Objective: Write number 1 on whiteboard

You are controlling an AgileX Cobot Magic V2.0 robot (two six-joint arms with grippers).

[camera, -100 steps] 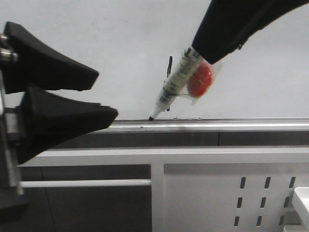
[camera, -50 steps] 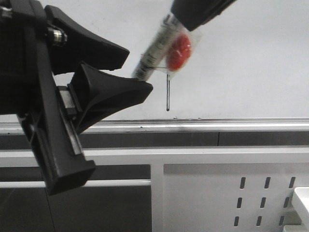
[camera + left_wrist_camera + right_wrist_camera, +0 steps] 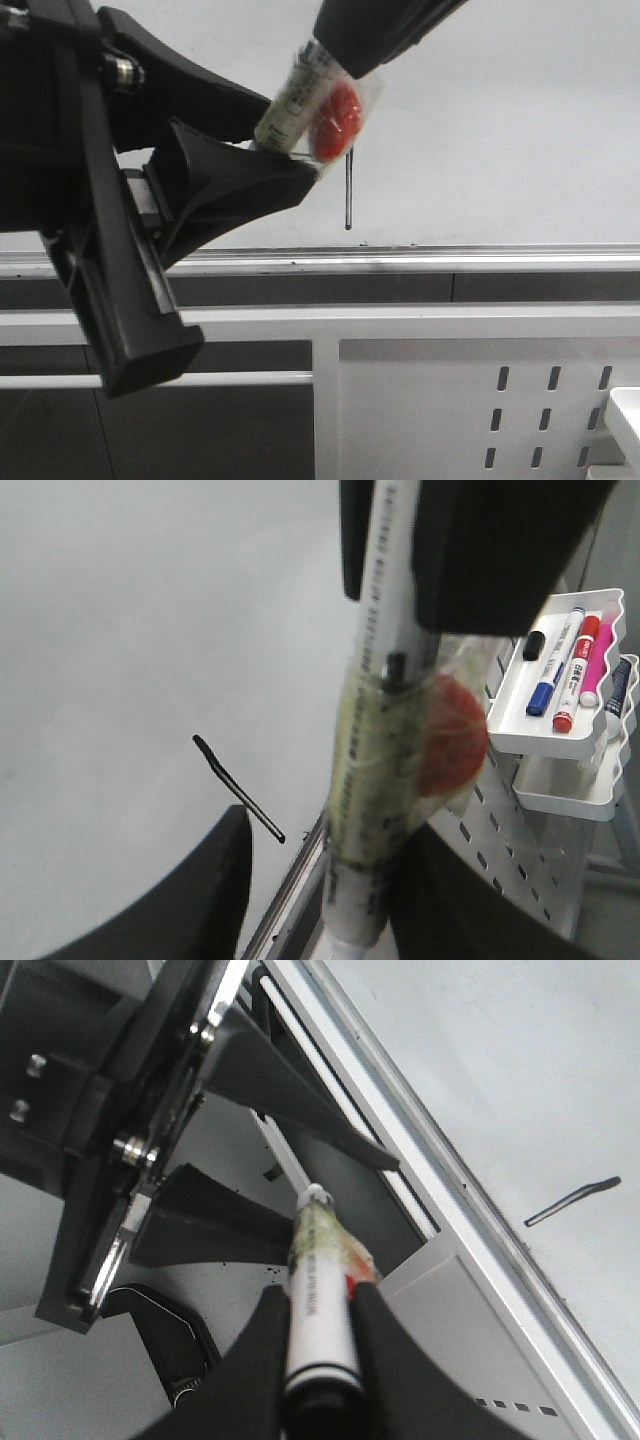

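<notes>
On the large pale grey-white glossy whiteboard [image 3: 520, 130] stands the number 1 [image 3: 348, 195], a thin black vertical marker stroke just above the silver metal tray rail [image 3: 480, 258] along the lower edge of the board; its top is hidden in the front view behind the taped marker, and in the left wrist view the stroke [image 3: 238, 802] shows a small slanted tick at one end. The right claw [image 3: 318, 1335] is clenched on a white marker pen with printed label [image 3: 290, 100], which carries a red ball wrapped in clear tape [image 3: 336, 122] on its side. The pen is tilted, and its lower end goes between the two black fingers of the left claw [image 3: 285, 155], which is released, with its fingers spread apart; whether they touch the pen I cannot tell. In the left wrist view the pen [image 3: 375, 750] stands between these fingers, off the board surface. Below the rail there is a white metal panel with slotted holes [image 3: 450, 410]. The left wrist view shows also a white plastic tray [image 3: 560, 695] hanging on this panel, with coloured markers [image 3: 570, 670] lying in it.
</notes>
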